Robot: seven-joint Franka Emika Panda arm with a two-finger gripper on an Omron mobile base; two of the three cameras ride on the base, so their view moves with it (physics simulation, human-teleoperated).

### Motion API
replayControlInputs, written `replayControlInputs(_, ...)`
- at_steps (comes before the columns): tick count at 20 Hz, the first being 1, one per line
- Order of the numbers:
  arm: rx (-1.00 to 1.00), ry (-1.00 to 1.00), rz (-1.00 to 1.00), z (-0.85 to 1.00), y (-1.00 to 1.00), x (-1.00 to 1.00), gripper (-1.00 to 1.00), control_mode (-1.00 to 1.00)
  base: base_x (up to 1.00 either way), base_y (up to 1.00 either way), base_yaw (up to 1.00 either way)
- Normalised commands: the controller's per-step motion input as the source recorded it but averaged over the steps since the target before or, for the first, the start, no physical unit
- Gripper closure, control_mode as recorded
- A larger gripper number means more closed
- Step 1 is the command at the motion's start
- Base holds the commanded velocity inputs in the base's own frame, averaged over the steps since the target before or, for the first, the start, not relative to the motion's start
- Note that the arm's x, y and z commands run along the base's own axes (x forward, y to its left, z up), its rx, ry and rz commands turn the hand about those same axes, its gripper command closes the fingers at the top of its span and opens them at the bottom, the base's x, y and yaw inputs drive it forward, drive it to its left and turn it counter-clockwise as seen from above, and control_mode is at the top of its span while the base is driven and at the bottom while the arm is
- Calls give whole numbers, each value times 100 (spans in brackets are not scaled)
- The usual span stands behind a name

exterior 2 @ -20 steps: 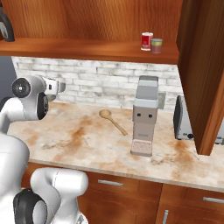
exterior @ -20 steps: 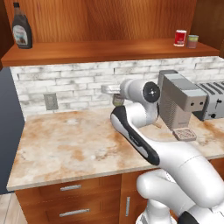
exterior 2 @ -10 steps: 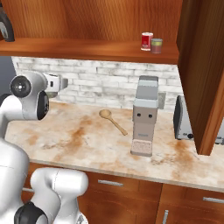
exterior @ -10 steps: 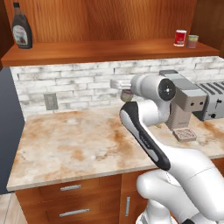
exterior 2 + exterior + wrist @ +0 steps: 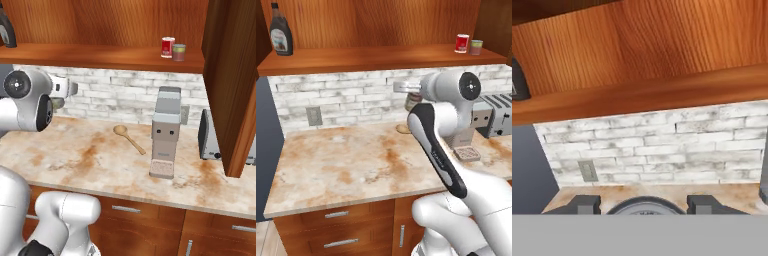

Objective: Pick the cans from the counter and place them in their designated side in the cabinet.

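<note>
Since a second ago your arm has lifted: its big elbow joint now stands level with the upper brick courses, and the gripper (image 5: pixel 644 204) has come up with it, carrying the olive-grey can (image 5: pixel 413 100) clear of the counter (image 5: pixel 346 165). In the hand view the can's round silver lid (image 5: pixel 644 206) sits low between the two dark fingertips (image 5: pixel 579 204), so the jaws are closed on it at a wide setting. In the right base view that can (image 5: pixel 56 103) shows as a dull cylinder just beyond the white wrist, in front of the whitewashed brick backsplash (image 5: pixel 115 95). The red can (image 5: pixel 461 43), white-banded with a silver top, stands upright at the right end of the cabinet (image 5: pixel 381 57) shelf, just beside the pale green-and-pink can (image 5: pixel 476 47); it is well above and to the right of your gripper. The syrup bottle (image 5: pixel 280 35) stands at the far left end of the same reddish, grained plank. On the mottled beige stone lie a wooden spoon (image 5: pixel 129 138) and a boxy grey coffee machine (image 5: pixel 164 131), with a toaster (image 5: pixel 497 114) to its right.
</note>
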Motion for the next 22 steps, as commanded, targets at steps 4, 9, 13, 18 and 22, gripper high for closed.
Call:
replayControlInputs(4, 0, -1, 0, 19, -32, -47, 100, -100, 0, 0, 0)
replayControlInputs(9, -1, -1, 0, 16, -25, -41, 100, -100, 0, 0, 0)
replayControlInputs(13, -2, -1, 0, 21, -21, -33, 100, -100, 0, 0, 0)
replayControlInputs(18, -4, -1, 0, 28, -26, -21, 100, -100, 0, 0, 0)
replayControlInputs(22, -5, -1, 0, 27, -29, -16, 100, -100, 0, 0, 0)
